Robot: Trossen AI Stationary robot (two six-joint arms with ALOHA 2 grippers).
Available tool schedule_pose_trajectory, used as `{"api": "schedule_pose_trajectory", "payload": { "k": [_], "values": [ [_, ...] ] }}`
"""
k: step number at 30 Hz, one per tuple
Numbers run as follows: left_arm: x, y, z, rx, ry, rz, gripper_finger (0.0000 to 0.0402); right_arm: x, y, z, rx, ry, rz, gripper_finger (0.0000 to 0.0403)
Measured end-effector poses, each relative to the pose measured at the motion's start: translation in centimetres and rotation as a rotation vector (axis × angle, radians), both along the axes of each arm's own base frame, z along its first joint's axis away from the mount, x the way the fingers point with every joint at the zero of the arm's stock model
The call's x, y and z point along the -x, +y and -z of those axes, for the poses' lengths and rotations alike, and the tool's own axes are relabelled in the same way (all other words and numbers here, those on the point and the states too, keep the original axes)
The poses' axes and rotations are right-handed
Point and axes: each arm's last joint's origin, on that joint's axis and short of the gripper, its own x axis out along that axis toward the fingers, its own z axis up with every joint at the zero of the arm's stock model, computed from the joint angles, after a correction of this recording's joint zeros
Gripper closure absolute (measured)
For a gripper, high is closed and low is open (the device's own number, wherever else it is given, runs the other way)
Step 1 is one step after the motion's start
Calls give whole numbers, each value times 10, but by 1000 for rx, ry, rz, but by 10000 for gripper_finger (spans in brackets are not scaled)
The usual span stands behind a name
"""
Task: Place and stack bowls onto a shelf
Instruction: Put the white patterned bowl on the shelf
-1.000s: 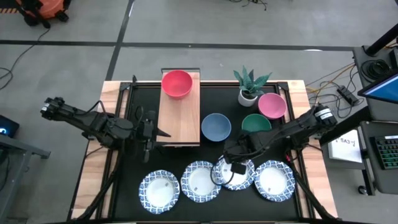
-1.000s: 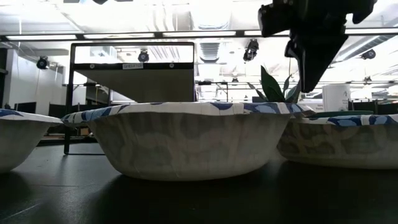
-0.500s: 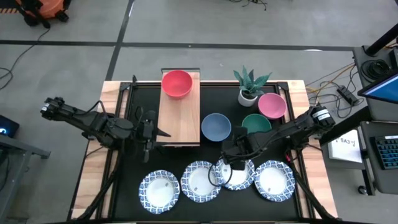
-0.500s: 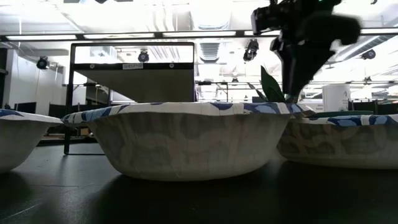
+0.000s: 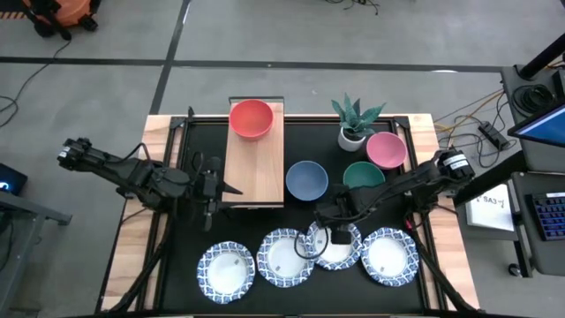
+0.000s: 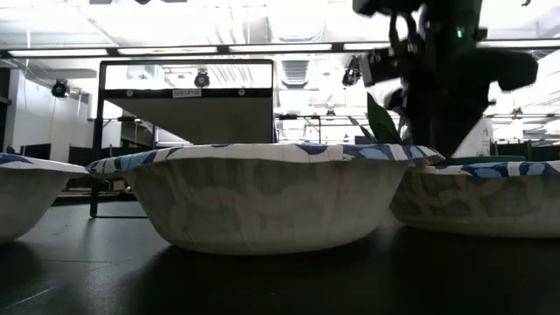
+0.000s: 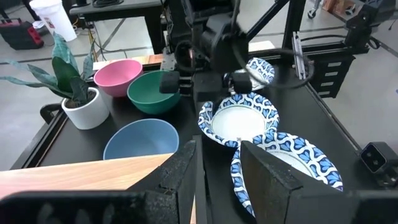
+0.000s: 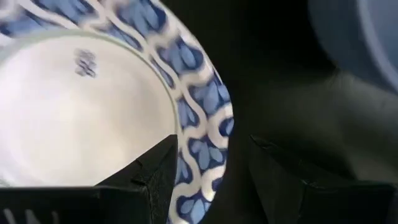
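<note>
The black tabletop [image 5: 194, 238] carries the shelf [image 5: 256, 168], three bowls [image 5: 306, 180], four dishes [image 5: 226, 270], seemingly a potted plant [image 5: 353, 132].

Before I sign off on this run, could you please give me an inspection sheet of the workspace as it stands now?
Surface: black tabletop on a light-wood base.
Job's things: red bowl on the shelf; blue bowl, green bowl and pink bowl on the tabletop; four patterned dishes in a front row, the third overlapping the second.
Clutter: potted plant.
Grippers: right hand open, straddling the third dish's rim; left hand open at the shelf's front left edge.
Cables: on the floor, right.
Surroundings: monitor and keyboard, right.
</note>
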Motion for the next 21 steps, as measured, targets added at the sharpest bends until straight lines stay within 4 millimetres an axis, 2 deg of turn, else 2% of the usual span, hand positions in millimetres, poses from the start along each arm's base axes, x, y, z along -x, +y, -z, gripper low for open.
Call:
{"api": "schedule_pose_trajectory", "payload": {
  "k": [6, 9, 14, 18, 21],
  "values": [
    [0, 0, 0, 0, 0, 0, 295, 5, -9, 19, -21, 9, 37, 222],
    [0, 0, 0, 0, 0, 0, 295, 5, -10, 25, -48, -14, 38, 237],
    [0, 0, 0, 1, -4, -1, 295, 6, -9, 25, -68, -8, 33, 309],
    [0, 0, -1, 2, -7, -2, 295, 1, -7, 16, -109, -14, 12, 379],
    [0, 0, -1, 2, -8, -2, 295, -1, -6, 7, -108, -2, 7, 387]
  ]
}}
